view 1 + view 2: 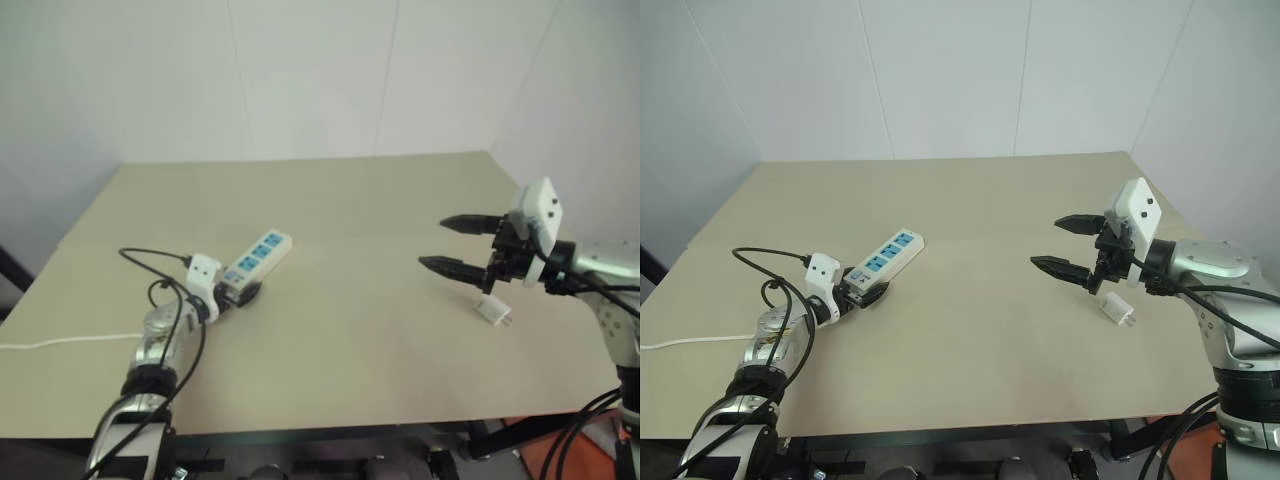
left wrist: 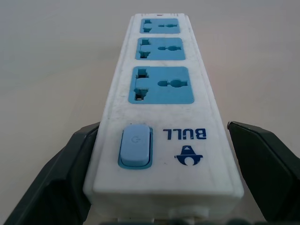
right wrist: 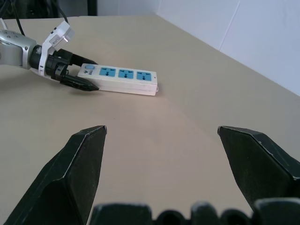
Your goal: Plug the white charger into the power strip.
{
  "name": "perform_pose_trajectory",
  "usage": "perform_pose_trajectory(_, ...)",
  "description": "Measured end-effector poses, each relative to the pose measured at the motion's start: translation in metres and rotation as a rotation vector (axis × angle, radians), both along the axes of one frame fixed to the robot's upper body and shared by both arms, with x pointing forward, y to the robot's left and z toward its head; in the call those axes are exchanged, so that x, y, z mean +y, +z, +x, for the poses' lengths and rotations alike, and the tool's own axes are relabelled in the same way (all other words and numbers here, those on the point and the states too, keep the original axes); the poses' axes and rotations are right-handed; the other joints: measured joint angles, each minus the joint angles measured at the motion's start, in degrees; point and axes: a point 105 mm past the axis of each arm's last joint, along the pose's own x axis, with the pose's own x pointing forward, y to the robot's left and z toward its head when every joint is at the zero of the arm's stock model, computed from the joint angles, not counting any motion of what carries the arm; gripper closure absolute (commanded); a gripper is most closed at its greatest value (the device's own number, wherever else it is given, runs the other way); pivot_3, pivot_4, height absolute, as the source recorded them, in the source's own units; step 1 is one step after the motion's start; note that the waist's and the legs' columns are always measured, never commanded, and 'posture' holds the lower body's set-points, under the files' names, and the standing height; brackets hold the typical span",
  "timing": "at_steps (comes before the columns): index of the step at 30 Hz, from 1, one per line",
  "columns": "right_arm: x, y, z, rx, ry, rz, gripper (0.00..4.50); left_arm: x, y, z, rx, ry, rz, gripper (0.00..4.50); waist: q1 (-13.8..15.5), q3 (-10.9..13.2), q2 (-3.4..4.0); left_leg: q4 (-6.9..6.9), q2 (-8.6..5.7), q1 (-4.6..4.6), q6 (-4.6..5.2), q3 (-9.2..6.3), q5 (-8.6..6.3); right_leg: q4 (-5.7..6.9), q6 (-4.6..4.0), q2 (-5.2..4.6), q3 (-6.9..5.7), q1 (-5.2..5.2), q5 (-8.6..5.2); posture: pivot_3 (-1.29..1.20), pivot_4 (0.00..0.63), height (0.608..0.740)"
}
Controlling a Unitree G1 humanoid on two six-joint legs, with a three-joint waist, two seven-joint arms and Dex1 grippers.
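The power strip (image 1: 258, 258) is a long white bar with three blue sockets and lies aslant on the left of the table. My left gripper (image 1: 240, 290) is open and straddles its switch end (image 2: 136, 146). One finger (image 2: 61, 173) is close against the strip's side, and the other finger (image 2: 267, 159) is close on the other side. The white charger (image 1: 494, 310) lies on the table at the right, prongs pointing sideways. My right gripper (image 1: 431, 243) hangs open and empty well above the table, pointing left toward the strip (image 3: 124, 77).
The tan table (image 1: 360, 200) stands against white walls. The strip's thin white cord (image 1: 60, 343) trails off the left edge. The table's front edge lies close below both arms.
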Motion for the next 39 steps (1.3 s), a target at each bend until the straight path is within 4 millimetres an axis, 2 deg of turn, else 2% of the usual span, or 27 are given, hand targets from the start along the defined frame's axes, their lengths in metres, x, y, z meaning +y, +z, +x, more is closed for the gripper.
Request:
perform_pose_trajectory(8, 0.002, 0.004, -0.002, 0.002, 0.013, 0.007, 0.0, 0.0, -0.007, -0.002, 0.0, 0.002, -0.018, 0.04, 0.02, -0.21, 0.33, -0.02, 0.0, 0.1, 0.0, 0.01, 0.0, 0.0, 0.03, -0.01, 0.0, 0.09, -0.02, 0.0, 0.15, 0.74)
perform_pose_trajectory(11, 0.002, 0.004, -0.002, 0.003, 0.016, 0.009, 0.0, -0.001, -0.007, -0.003, 0.003, -0.013, -0.019, 0.58, -0.01, -0.23, 0.35, -0.03, -0.01, 0.09, 0.0, 0.01, 0.0, 0.0, 0.03, -0.01, 0.0, 0.08, -0.03, 0.0, 0.15, 0.74)
perform_pose_trajectory(13, 0.003, 0.004, -0.002, 0.004, 0.017, 0.011, 0.0, -0.003, -0.007, -0.003, 0.004, -0.03, -0.021, 1.11, 0.01, -0.23, 0.35, -0.03, -0.01, 0.09, 0.0, 0.01, 0.0, -0.01, 0.03, -0.01, 0.0, 0.08, -0.03, 0.0, 0.15, 0.74)
perform_pose_trajectory(14, 0.003, 0.005, -0.003, 0.003, 0.02, 0.014, 0.0, -0.003, -0.006, -0.003, 0.004, -0.031, -0.021, 1.2, 0.01, -0.23, 0.35, -0.03, -0.01, 0.09, 0.0, 0.01, 0.0, 0.0, 0.03, -0.01, 0.0, 0.08, -0.03, 0.0, 0.15, 0.74)
perform_pose_trajectory(24, 0.003, 0.007, -0.002, 0.011, 0.011, 0.022, 0.0, -0.003, -0.007, -0.008, 0.005, -0.071, -0.01, 1.2, -0.08, -0.23, 0.35, -0.06, -0.01, 0.07, 0.0, 0.01, 0.0, -0.03, 0.03, -0.01, 0.0, 0.05, -0.04, 0.0, 0.15, 0.74)
perform_pose_trajectory(39, -0.002, 0.012, -0.001, -0.009, -0.017, 0.027, 0.0, -0.096, 0.002, -0.051, 0.054, -0.758, 0.015, 1.2, 1.22, -0.06, 0.09, -0.04, -0.02, -0.42, 0.0, -0.05, 0.0, -0.3, 0.05, 0.0, -0.05, -0.2, -0.01, 0.0, 0.15, 0.74)
